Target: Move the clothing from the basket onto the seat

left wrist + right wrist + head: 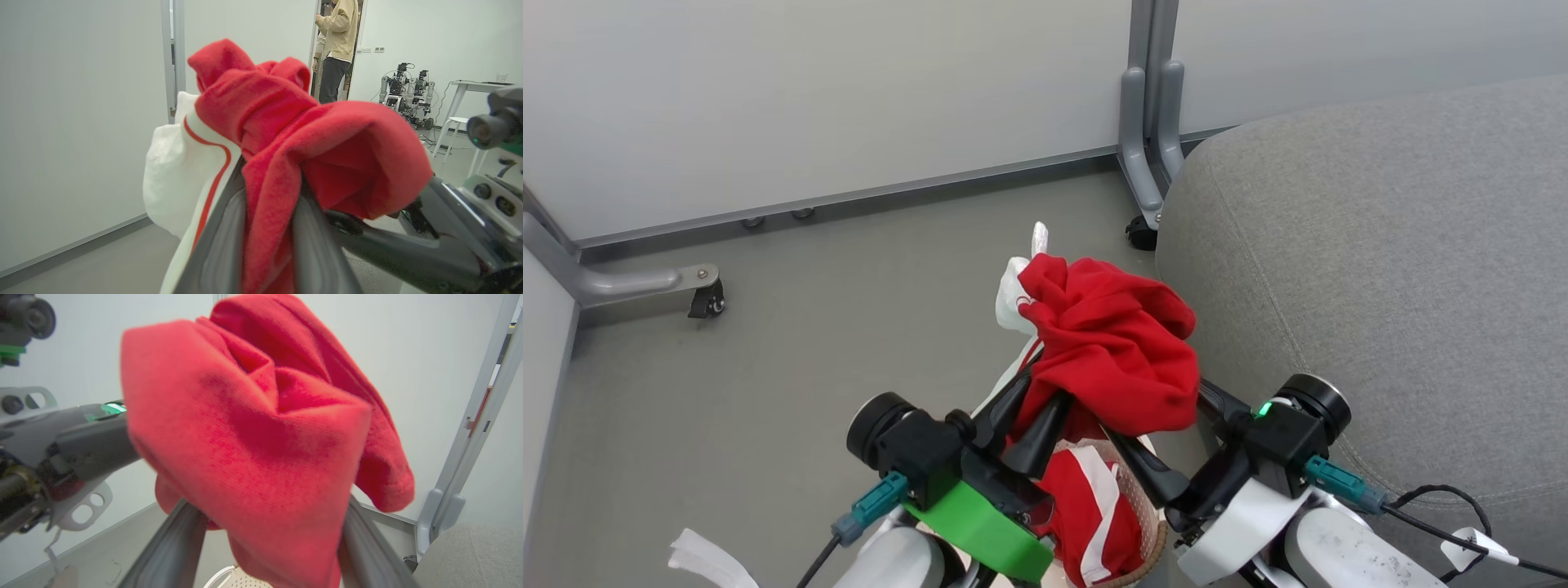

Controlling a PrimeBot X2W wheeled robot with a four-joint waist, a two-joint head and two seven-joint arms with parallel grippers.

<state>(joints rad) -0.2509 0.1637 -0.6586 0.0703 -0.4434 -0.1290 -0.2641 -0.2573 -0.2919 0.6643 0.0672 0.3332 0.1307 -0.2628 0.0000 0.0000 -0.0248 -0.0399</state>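
One red garment (1115,343) aloft | left hand (1036,402) pinches it | right hand (1164,425) spread open beneath it | second garment (1094,510) in basket (1158,543)

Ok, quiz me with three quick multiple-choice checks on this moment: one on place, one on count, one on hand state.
1. Where is the lifted garment relative to the basket? A inside it; B lying beside it; C held up above it.
2. How many garments show in the basket? A one; B three; C none.
3. The left hand is: A spread wide and empty; B shut on the lifted garment; C resting flat on the floor.
Key: 1 C, it hangs bunched over the rim; 2 A, a single red-and-white piece lies inside; 3 B, it pinches the red fabric.
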